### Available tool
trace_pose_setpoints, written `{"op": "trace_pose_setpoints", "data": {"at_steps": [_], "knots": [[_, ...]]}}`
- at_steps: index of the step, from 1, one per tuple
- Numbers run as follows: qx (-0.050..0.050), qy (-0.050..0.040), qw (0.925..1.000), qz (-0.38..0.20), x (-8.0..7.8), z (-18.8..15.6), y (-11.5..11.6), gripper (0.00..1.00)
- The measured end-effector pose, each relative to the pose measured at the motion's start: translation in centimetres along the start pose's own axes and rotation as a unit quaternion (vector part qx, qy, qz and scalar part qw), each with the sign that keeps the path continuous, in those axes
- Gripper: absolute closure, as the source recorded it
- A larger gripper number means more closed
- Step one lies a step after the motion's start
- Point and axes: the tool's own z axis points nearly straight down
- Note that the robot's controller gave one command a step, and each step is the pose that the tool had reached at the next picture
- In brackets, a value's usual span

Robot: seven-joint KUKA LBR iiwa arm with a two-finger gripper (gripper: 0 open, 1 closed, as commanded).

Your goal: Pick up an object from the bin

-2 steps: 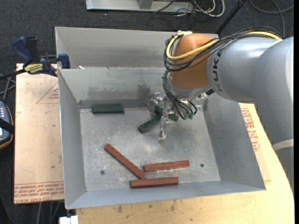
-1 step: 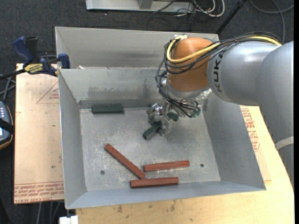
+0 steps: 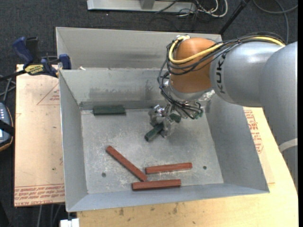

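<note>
My gripper [image 3: 162, 125] hangs low in the middle of the bin, under the orange wrist cover. Its fingers point down at a small dark green block [image 3: 153, 134] that lies tilted on the bin floor just below and left of them. The fingertips seem to touch or straddle the block's upper end, but the metal parts hide the contact. A longer dark green bar [image 3: 109, 110] lies flat against the back wall, well to the left of the gripper.
Three reddish-brown sticks lie toward the front: one slanted [image 3: 125, 162], one level [image 3: 168, 168], one along the front edge [image 3: 156, 185]. The arm reaches in from the right over the bin's back right corner.
</note>
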Motion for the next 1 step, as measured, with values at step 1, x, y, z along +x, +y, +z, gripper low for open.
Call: {"op": "trace_pose_setpoints", "data": {"at_steps": [1], "knots": [[0.000,-0.0001,0.9998,-0.017,0.85,-13.52,3.18,1.00]]}}
